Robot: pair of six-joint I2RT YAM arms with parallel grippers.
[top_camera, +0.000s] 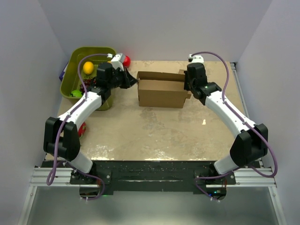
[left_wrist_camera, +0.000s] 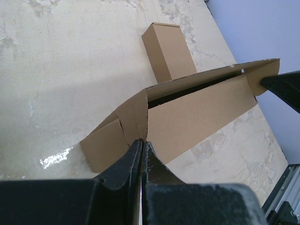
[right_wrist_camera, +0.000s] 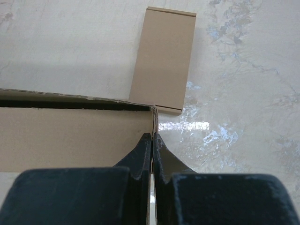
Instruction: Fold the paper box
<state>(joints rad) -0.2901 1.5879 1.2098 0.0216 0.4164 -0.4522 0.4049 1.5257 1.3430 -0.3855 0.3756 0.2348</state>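
Two clamped: left gripper (left_wrist_camera: 142, 143); right gripper (right_wrist_camera: 153, 137) | paper box (top_camera: 161, 93): brown cardboard, rectangular, flaps pinched

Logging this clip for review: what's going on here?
Both arms are working on the paper box, which stands partly formed at the far middle of the table. The left gripper is pinched shut on a flap at its left end; the right gripper is pinched shut on its right-end edge. A narrow gap shows along its top.

The paper box (top_camera: 161, 93) sits right of a bin (top_camera: 71, 70) perhaps holding fruit (top_camera: 88, 67).
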